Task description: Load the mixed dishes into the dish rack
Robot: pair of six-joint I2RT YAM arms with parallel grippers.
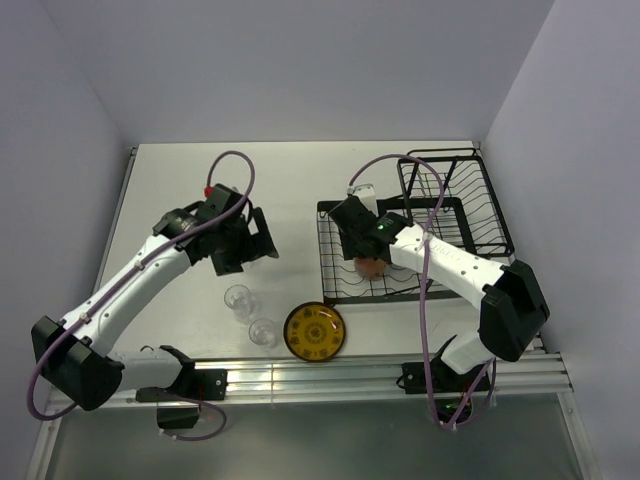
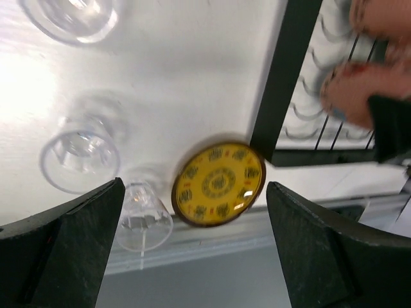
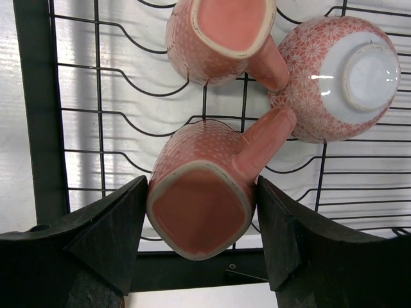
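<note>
The right gripper [image 3: 201, 186] was pictured pinching a salmon-pink ceramic mug [image 3: 199, 212] by its sides. The mug was turned base-up on the low wavy-slotted tray of the black wire dish rack [image 3: 29, 128]. A 2nd salmon-pink mug [image 3: 218, 32], also inverted, was set just beyond it on the same tray. Both handles were angled toward a pink patterned bowl [image 3: 334, 70], which was laid upside down close against them. The left gripper [image 2: 194, 192] was held above the white table [image 1: 300, 180], its fingers spread wide with nothing between them. Below it, a round yellow plate with dark patterning [image 2: 218, 183] was lying flat on the table, just beside the near corner of the rack's tray. 3 small clear glasses [image 2: 80, 153] were left on the table to the plate's left, 1 of them just beside it and the farthest seen only from the left wrist.
</note>
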